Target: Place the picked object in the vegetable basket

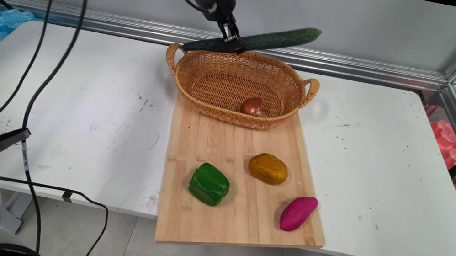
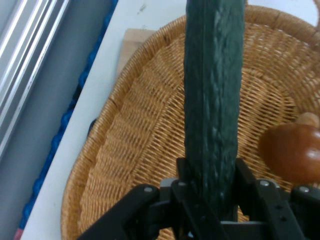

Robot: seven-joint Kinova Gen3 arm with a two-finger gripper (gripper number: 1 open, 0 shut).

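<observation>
1. Here, the black two-finger gripper (image 1: 233, 44) hangs over the far rim of the oval woven wicker basket (image 1: 239, 62), its fingers closed on a long dark green cucumber (image 1: 270, 40) with a bumpy skin.
2. The cucumber is gripped partway along its length and lies tilted in the main view: its left end sits low near the basket's far left rim, and its right end rises up and to the right in front of the grey wall.
3. In the hand view the gripper (image 2: 212, 200) clamps the cucumber (image 2: 214, 90) between its two fingers, and the cucumber runs straight away from the camera, above the inside of the basket (image 2: 130, 150).
4. A brown mushroom-shaped toy (image 1: 252, 106) lies inside the basket, on its floor toward the near right side; the hand view shows it (image 2: 292, 150) to the right of the cucumber, apart from it.
5. The basket rests on the far end of a pale rectangular wooden cutting board (image 1: 205, 152), which lies on the white table (image 1: 73, 111) and juts over its near edge.
6. On the board, nearer the camera, are a glossy green bell pepper (image 1: 209, 184), a yellow-brown potato (image 1: 268, 168) to its upper right, and a magenta sweet potato (image 1: 297, 213) near the board's right edge.
7. These three lie apart from each other and well apart from the gripper.
</observation>
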